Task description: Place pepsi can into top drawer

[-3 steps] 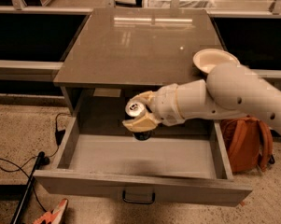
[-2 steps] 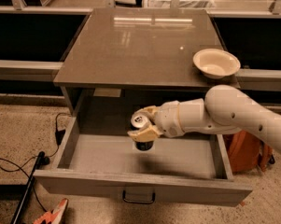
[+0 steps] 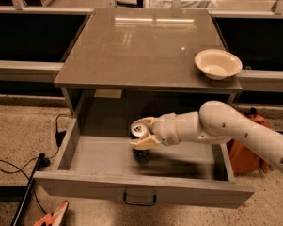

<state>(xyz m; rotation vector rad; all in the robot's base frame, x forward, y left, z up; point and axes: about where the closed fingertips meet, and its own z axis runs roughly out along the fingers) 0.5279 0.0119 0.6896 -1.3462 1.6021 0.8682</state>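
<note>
The top drawer (image 3: 84,185) is pulled wide open below the grey table, its dark handle at the front centre. My gripper (image 3: 144,134) reaches in from the right, down inside the drawer's middle. It is starting to open around the pepsi can (image 3: 140,129), which stands upright with its silver top showing. The can's dark body sits low, at or just above the drawer floor; I cannot tell if it touches.
A cream bowl (image 3: 217,64) sits on the table top (image 3: 141,46) near its right edge. An orange bag (image 3: 247,147) stands on the floor right of the drawer. Black cables and a pole (image 3: 30,182) lie on the floor at the left.
My arm has lowered, carrying the can from above the drawer's back edge down into the drawer. The bowl is now uncovered.
</note>
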